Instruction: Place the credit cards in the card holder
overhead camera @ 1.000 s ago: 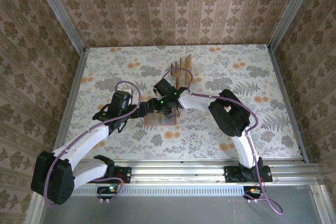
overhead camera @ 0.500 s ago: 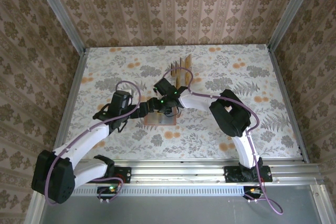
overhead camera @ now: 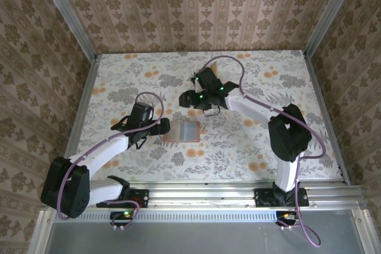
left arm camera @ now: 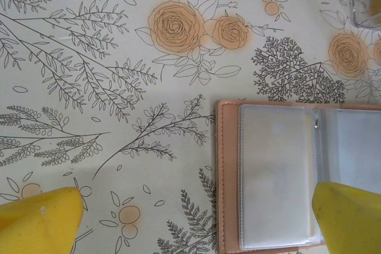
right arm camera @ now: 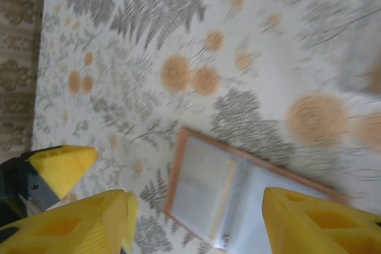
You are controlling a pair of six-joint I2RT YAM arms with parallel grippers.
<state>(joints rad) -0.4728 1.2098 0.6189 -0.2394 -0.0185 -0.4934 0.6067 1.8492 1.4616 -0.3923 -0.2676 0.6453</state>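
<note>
Card holder (overhead camera: 183,130) lies open — left gripper (overhead camera: 161,127) spread wide at its left edge.

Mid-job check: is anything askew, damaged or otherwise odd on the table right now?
Nothing stands out. The card holder lies open and flat on the table, clear pockets facing up, roughly square to the table's edges, with no visible damage. The right wrist view is blurred, so fine detail there can't be judged.
</note>
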